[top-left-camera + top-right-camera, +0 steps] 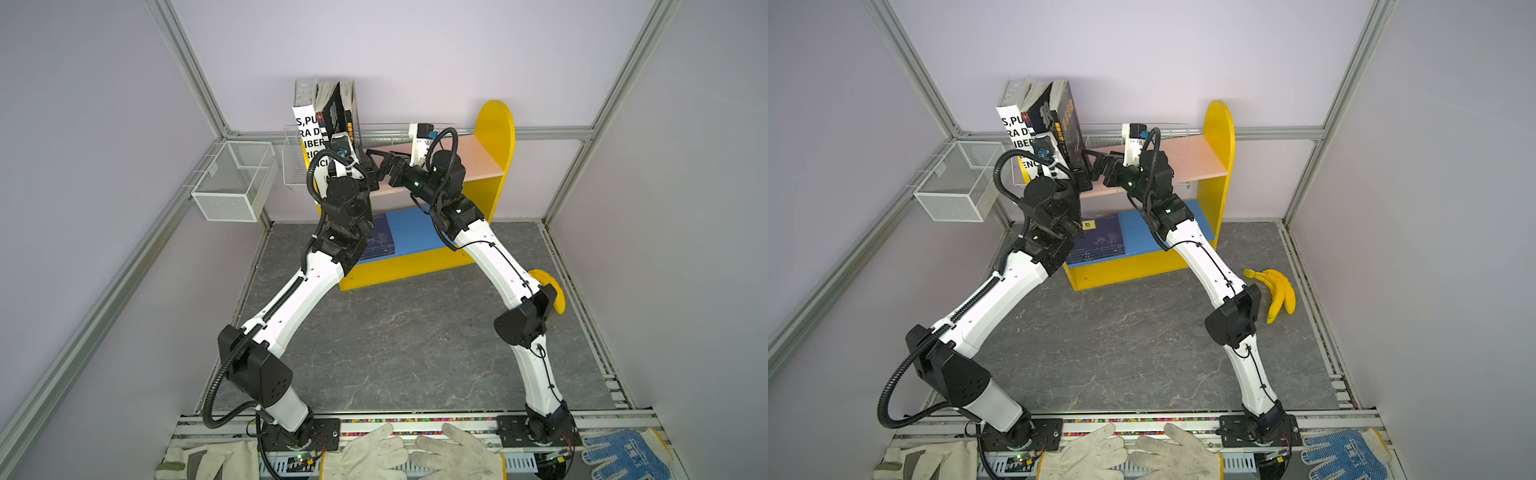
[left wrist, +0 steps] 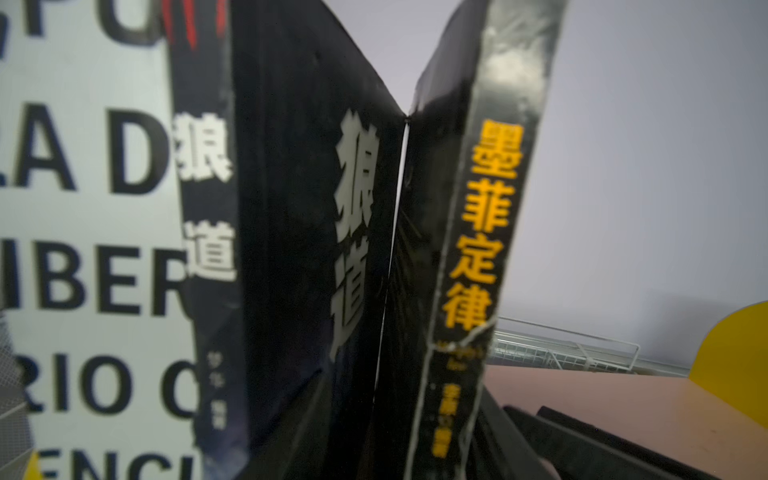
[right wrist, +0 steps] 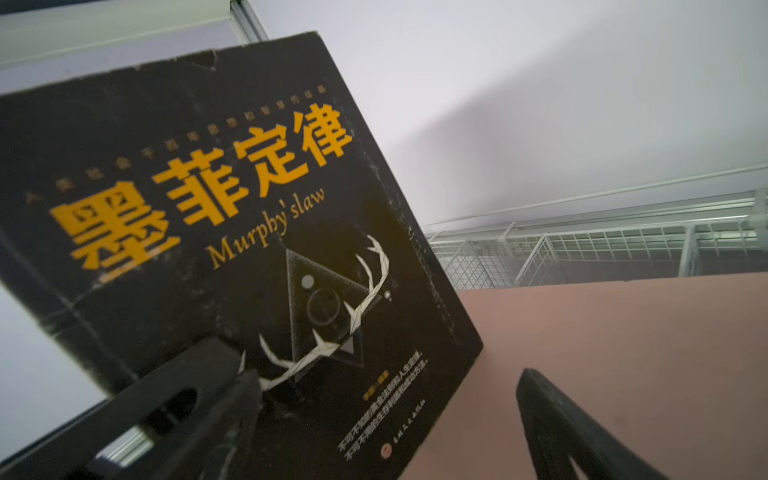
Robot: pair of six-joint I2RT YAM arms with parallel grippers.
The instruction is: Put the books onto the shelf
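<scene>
Pale lilac walls [image 1: 415,50] and aluminium framing [image 1: 548,133] enclose a grey marbled floor [image 1: 395,340].

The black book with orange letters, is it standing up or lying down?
Standing up. The black book rests on its lower edge on the pink board, beside another black book.

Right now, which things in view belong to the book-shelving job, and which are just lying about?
Job:
- white book, standing on the top board
- black books, standing beside it
- navy books, flat on the lower board
- shelf

Lying about:
- bananas
- wire baskets
- gloves
</scene>
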